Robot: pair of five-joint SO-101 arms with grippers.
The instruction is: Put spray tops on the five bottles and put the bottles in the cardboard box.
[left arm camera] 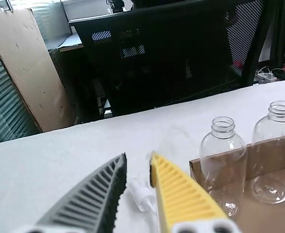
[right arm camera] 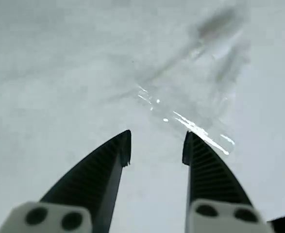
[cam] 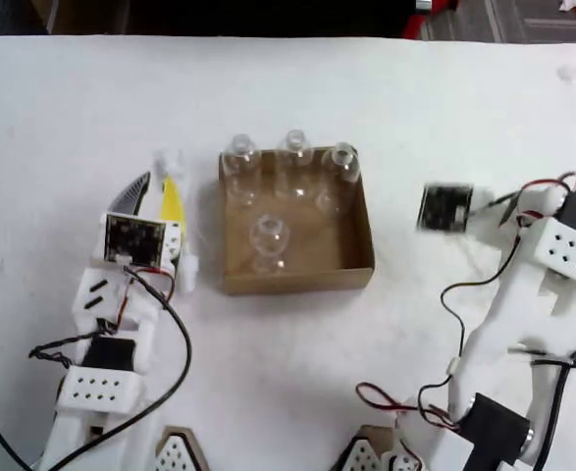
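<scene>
The left gripper (cam: pixel 160 186) (left arm camera: pixel 137 160) is seen low over the white table (cam: pixel 72 98), just left of the cardboard box (cam: pixel 297 280) (left arm camera: pixel 194 170). Its grey and yellow fingers are held apart and nothing is gripped. A white spray top (cam: pixel 170 162) (left arm camera: pixel 141 194) lies on the table between and just beyond the fingertips.

The right gripper (right arm camera: pixel 157 145) is found to the right of the box, with its two black fingers spread and nothing between them. Past the tips, a clear glinting shape (right arm camera: pixel 195 116) is noted on the table, too blurred to identify.

Four clear bottles stand upright and uncapped in the box. The fourth bottle (cam: pixel 268 237) is placed near the middle. The left bottle (cam: pixel 240 162) (left arm camera: pixel 223 145), middle bottle (cam: pixel 294 157) and right bottle (cam: pixel 341 169) are ranged along the far wall.
</scene>
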